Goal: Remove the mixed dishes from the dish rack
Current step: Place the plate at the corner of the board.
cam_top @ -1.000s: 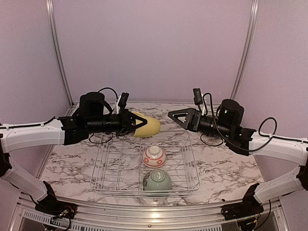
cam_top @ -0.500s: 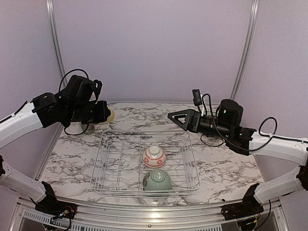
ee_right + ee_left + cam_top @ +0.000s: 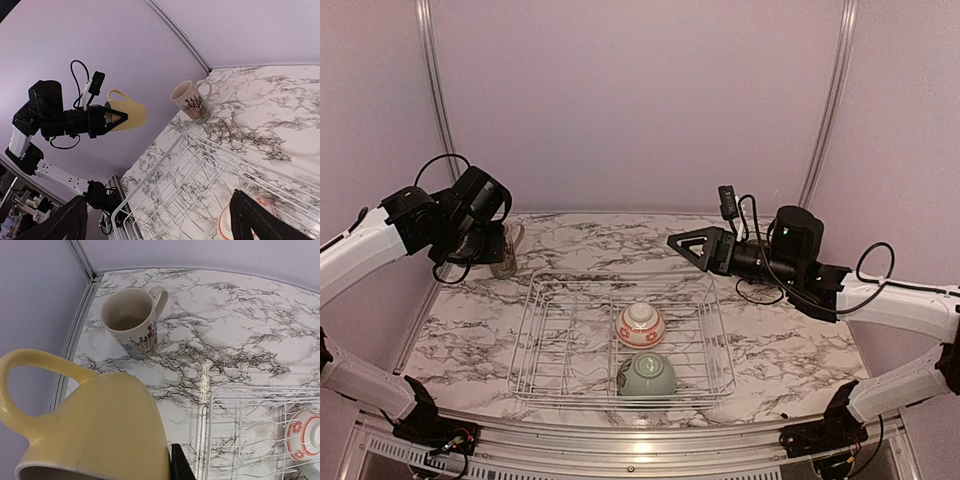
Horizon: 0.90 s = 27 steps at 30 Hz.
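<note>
Placing the yellow cup (image 3: 95, 430)
Your left gripper (image 3: 112, 119) holds it aloft near the cream mug (image 3: 131, 320), outside the dish rack (image 3: 530, 300); set it down alongside, upright. Your right gripper (image 3: 685, 243) hangs wide, empty.

A tabletop (image 3: 790, 350) of white marble pattern with dark grey veins spans the enclosure. Plain pale lilac walls (image 3: 640, 100) close it in at the back and on both sides, joined by slim silver corner posts (image 3: 436, 110). A metal rail (image 3: 640, 445) edges the near side. Soft, even light leaves a faint glare on the marble.
</note>
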Tool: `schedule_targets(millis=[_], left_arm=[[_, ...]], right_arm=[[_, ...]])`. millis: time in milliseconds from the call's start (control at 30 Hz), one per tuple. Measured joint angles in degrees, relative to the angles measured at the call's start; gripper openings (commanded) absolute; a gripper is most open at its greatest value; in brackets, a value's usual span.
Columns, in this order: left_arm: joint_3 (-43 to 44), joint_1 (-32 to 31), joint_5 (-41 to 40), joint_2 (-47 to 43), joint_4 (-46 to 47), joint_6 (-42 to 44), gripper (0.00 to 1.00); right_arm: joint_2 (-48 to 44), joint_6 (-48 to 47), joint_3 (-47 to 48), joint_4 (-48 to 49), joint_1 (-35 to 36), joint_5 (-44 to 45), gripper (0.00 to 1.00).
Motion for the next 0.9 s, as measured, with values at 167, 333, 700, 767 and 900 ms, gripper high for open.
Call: schedule_targets(millis=[167, 333, 700, 767, 900], left_arm=[[-2.1, 3.5, 1.4, 0.0, -0.4, 0.4, 0.0], [-5.6, 7.8, 6.5, 0.0, -0.3, 2.0, 0.0], [-9.9, 16.3, 17.6, 3.9, 3.4, 7.5, 0.0], [-10.7, 17.6, 18.6, 5.1, 4.2, 8.2, 0.0], [-11.5, 19.8, 20.1, 8.1, 6.0, 9.3, 0.0]], right_arm=[[0.0, 0.0, 0.0, 0.0, 0.0, 0.0, 0.95], [0.0, 0.0, 0.0, 0.0, 0.0, 0.0, 0.95], [-0.1, 0.0, 0.0, 0.0, 0.0, 0.0, 0.95], [-0.1, 0.0, 0.0, -0.1, 0.0, 0.0, 0.95], [-0.2, 0.0, 0.0, -0.4, 0.0, 0.0, 0.95]])
